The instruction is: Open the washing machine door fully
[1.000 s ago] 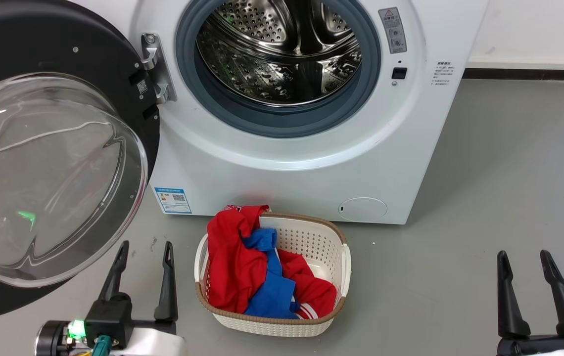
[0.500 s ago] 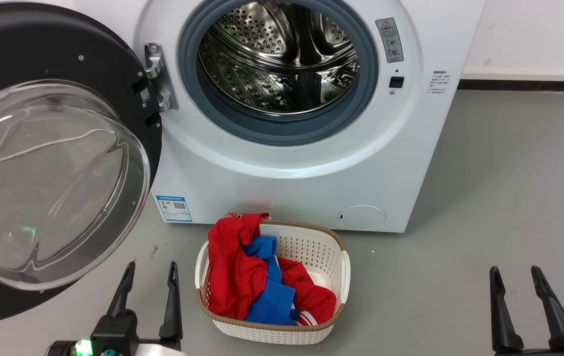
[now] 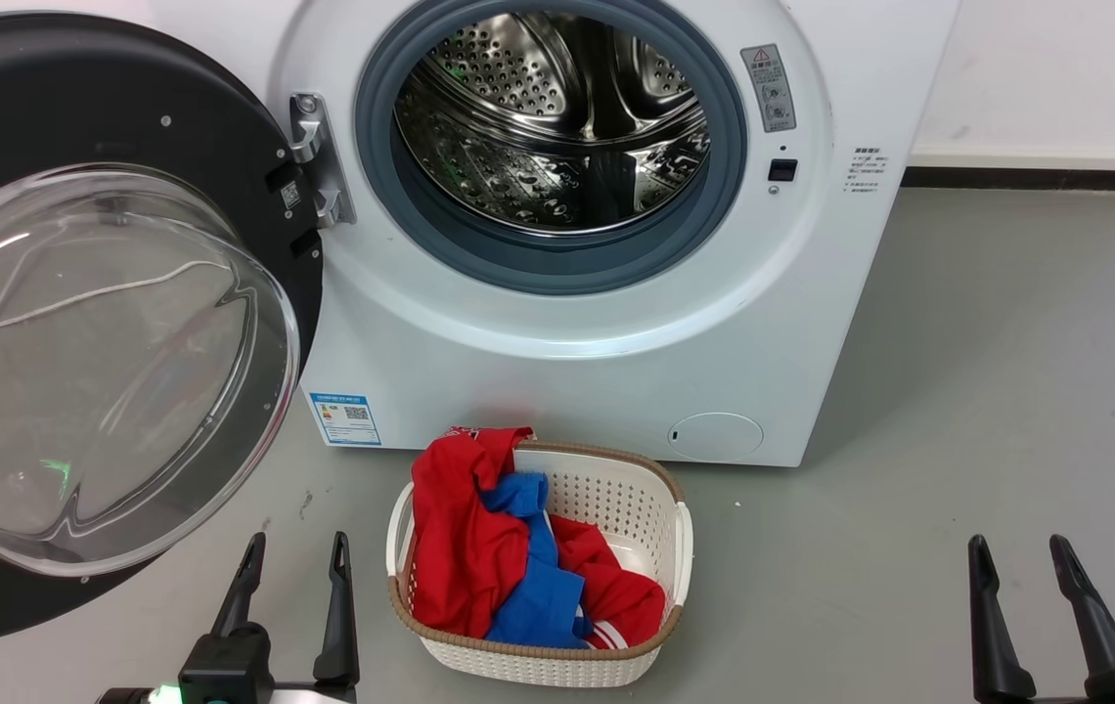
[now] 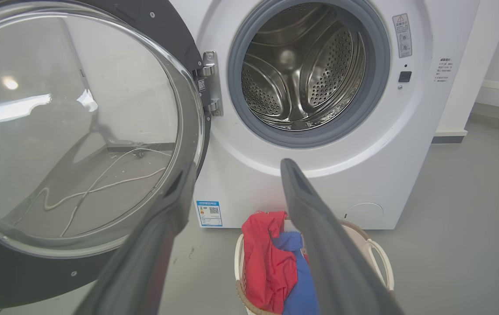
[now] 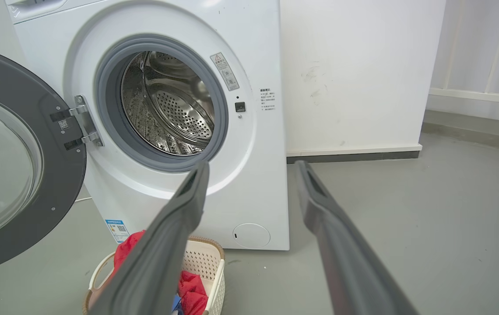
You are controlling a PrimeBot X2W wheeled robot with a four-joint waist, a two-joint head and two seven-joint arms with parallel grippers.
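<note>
The white washing machine [image 3: 567, 352] stands ahead with its steel drum [image 3: 557, 117] exposed inside the grey gasket. Its round black washing machine door [image 3: 78, 117] with the clear glass bowl [image 3: 98, 372] is swung wide to the left on its hinge [image 3: 318, 161]. My left gripper [image 3: 295, 540] is open at the lower left, below the door's lower edge and apart from it. At the lower right my right gripper [image 3: 1017, 543] is open over bare floor. The left wrist view shows the door [image 4: 162, 26] and drum [image 4: 306, 74]; the right wrist view shows the door [image 5: 8, 87] and machine [image 5: 254, 175].
A white laundry basket [image 3: 680, 533] with red and blue clothes [image 3: 479, 548] sits on the grey floor just in front of the machine, between my grippers. A white cable [image 4: 100, 183] lies on the floor behind the door. A white wall [image 5: 354, 74] rises at the right.
The head camera has tilted, so the whole picture sits lower. Both grippers have sunk toward the bottom edge. The door's position looks unchanged.
</note>
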